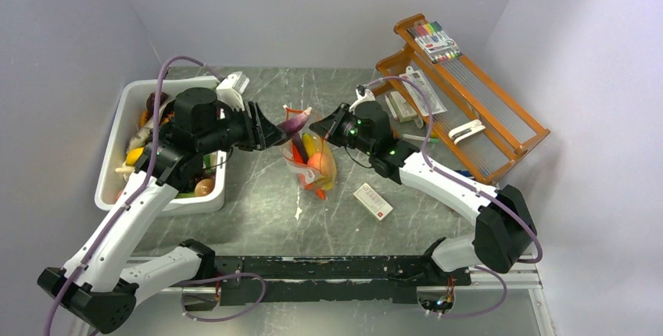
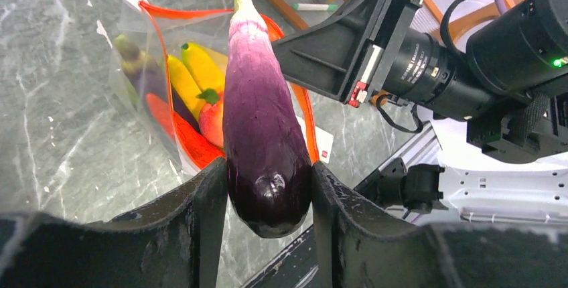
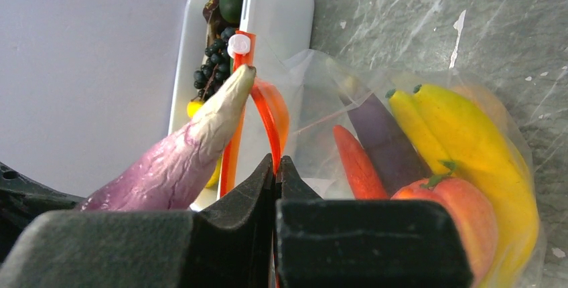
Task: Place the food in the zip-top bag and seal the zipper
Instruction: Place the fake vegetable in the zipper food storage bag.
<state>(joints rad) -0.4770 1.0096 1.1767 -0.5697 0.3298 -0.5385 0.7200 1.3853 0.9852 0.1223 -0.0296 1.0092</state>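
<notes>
My left gripper [image 2: 268, 182] is shut on the fat end of a purple eggplant [image 2: 261, 114], whose pale tip points at the open mouth of the zip-top bag [image 2: 144, 80]. The eggplant [image 1: 295, 123] hangs just above the bag [image 1: 313, 168] in the top view. My right gripper [image 3: 276, 161] is shut on the red-orange zipper [image 3: 268, 117] and holds the mouth up. Inside the bag lie a yellow banana [image 3: 462, 127], an orange carrot [image 3: 355, 161], a peach [image 3: 455, 214] and a dark purple piece [image 3: 385, 137].
A white tub [image 1: 125, 109] at the left holds more food, dark grapes [image 3: 211, 67] among it. A small white-and-red box [image 1: 373, 201] lies right of the bag. A wooden tray [image 1: 508, 144] with a markers pack [image 1: 434, 41] stands at the back right.
</notes>
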